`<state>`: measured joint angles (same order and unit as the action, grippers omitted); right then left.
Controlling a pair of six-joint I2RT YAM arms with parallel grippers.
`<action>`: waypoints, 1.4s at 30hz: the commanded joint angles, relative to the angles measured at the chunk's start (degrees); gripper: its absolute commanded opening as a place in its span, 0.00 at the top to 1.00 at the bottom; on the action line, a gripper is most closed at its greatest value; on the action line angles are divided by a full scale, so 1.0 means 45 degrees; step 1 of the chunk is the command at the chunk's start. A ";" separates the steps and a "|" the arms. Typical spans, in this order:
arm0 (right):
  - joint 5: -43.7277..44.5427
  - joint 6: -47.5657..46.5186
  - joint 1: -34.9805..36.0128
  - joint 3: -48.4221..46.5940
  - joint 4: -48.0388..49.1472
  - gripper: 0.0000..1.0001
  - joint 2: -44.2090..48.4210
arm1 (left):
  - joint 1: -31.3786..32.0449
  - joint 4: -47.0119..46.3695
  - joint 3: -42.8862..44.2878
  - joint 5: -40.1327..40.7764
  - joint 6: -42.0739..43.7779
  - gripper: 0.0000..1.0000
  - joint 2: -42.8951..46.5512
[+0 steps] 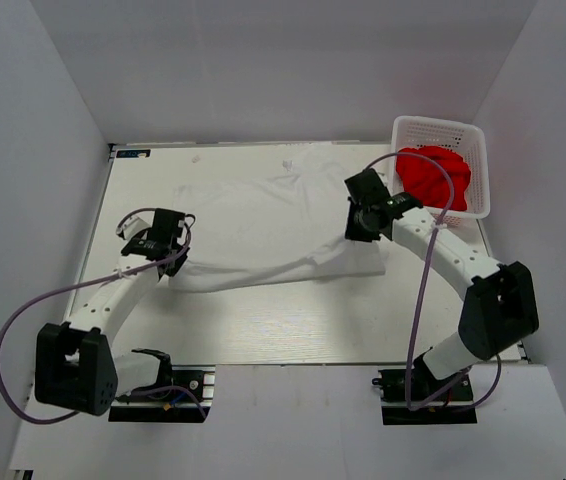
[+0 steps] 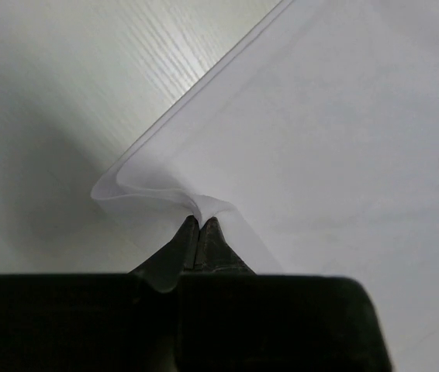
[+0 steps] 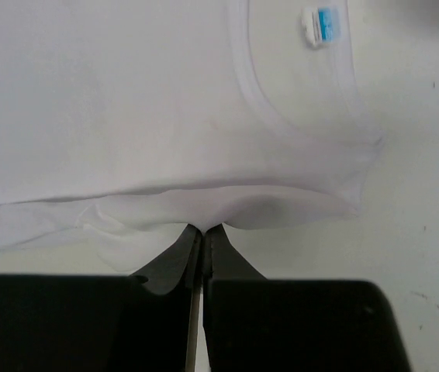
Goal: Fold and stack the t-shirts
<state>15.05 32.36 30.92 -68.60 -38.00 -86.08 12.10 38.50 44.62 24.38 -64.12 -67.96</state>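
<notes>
The white t-shirt (image 1: 263,225) lies spread across the middle of the table, its near edge lifted between my two grippers. My left gripper (image 1: 175,250) is shut on the shirt's left edge; in the left wrist view the cloth (image 2: 320,139) puckers at my closed gripper (image 2: 201,221). My right gripper (image 1: 355,232) is shut on the shirt's right edge; the right wrist view shows the cloth (image 3: 126,101) with its collar and blue tag (image 3: 320,22) above my closed gripper (image 3: 204,227). The red t-shirt (image 1: 433,176) sits bunched in the basket.
A white plastic lattice basket (image 1: 443,130) stands at the back right corner of the table (image 1: 293,320). White walls enclose the table on three sides. Purple cables loop off both arms.
</notes>
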 commanded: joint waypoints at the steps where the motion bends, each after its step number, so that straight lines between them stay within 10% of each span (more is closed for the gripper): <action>1: 0.0192 -0.0394 -0.0482 -0.1376 0.0728 1.00 -0.0768 | -0.0052 -0.0978 0.1000 0.0871 -0.0049 1.00 -0.0848; 13: -0.0923 -0.0707 -0.1732 -0.4168 0.1044 1.00 -0.4832 | -0.0675 -0.1603 0.3129 0.1633 -0.0185 1.00 -0.5030; 15: -0.0825 -0.0610 -0.1870 -0.5086 0.1042 0.88 -0.5921 | -0.0813 -0.1255 0.4202 0.1768 -0.0475 0.98 -0.5753; 17: -0.0978 -0.0764 -0.2103 -0.6117 0.1392 0.85 -0.6531 | -0.1086 -0.1251 0.5117 0.2274 -0.0478 0.20 -0.6730; 18: -0.1019 -0.1075 -0.2105 -0.6568 0.1741 0.76 -0.7250 | -0.1203 -0.0826 0.5529 0.2277 -0.0614 0.00 -0.7023; 22: -0.1781 -0.1389 -0.2125 -0.7083 0.2209 0.49 -0.7396 | -0.1477 -0.0820 0.7055 0.1478 0.0648 0.00 -0.7612; 28: -0.3224 -0.1546 -0.2046 -0.1582 0.5058 0.17 -0.4217 | -0.1477 -0.2009 0.5675 -0.0411 0.2447 0.00 -0.6093; 42: -0.4673 -0.1118 -0.1675 0.0145 0.6393 0.11 -0.4191 | -0.1184 -0.5268 0.1589 -0.2721 0.4753 0.00 -0.3412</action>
<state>-6.74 26.59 23.77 -69.12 -11.77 -105.47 6.68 22.20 53.19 16.12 -47.09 -85.14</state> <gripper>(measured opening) 0.886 0.997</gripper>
